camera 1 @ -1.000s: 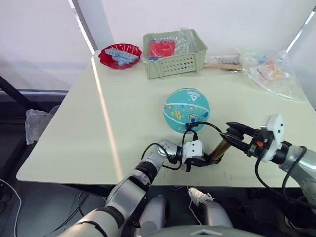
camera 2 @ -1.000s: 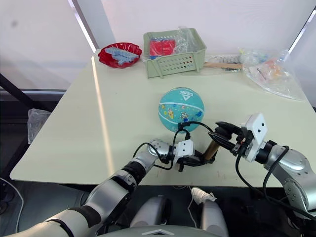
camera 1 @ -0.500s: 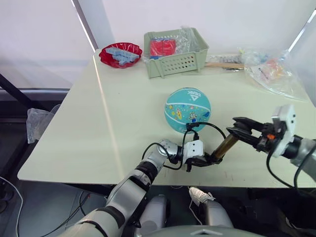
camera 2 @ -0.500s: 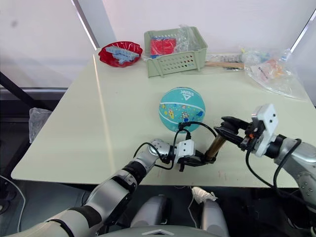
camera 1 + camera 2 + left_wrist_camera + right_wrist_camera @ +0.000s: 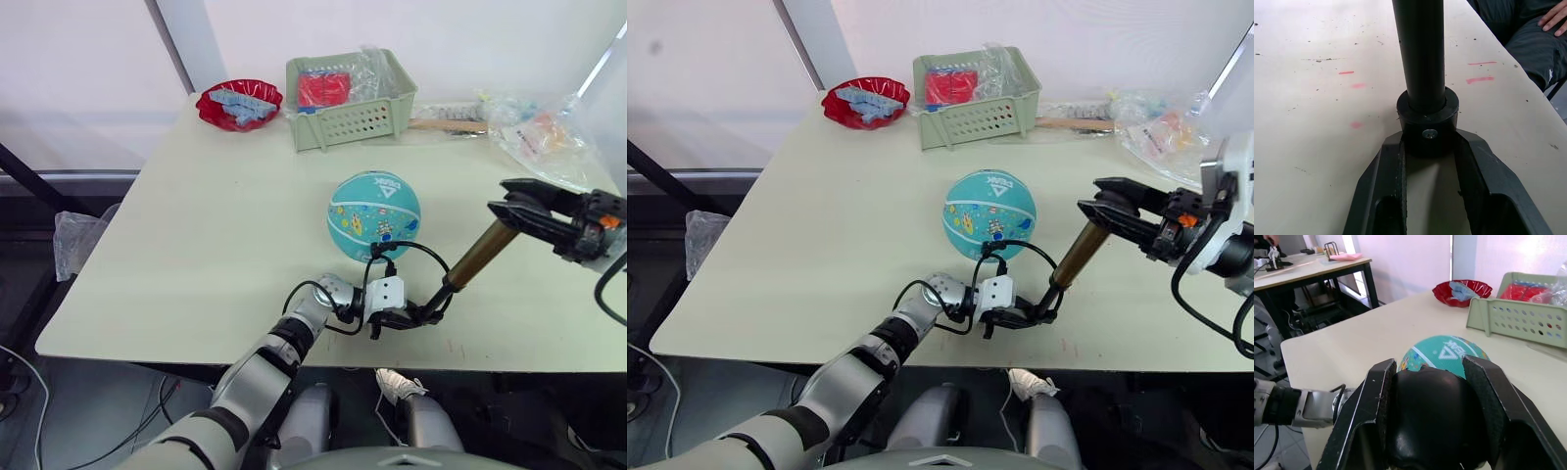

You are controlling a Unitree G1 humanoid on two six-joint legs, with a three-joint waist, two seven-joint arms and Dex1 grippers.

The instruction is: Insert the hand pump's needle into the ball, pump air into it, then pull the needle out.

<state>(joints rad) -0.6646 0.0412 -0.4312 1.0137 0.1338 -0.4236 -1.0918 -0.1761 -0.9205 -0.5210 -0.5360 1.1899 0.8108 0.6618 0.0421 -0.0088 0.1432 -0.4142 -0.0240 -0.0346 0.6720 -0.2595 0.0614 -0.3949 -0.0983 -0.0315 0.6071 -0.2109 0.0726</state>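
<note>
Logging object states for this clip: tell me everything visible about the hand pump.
The hand pump is a slim bronze-gold cylinder with black ends, tilted. The left gripper is shut on its black base near the table edge; the right gripper is shut on its black handle end, raised over the table. A thin black hose loops from the base to the ball.
</note>
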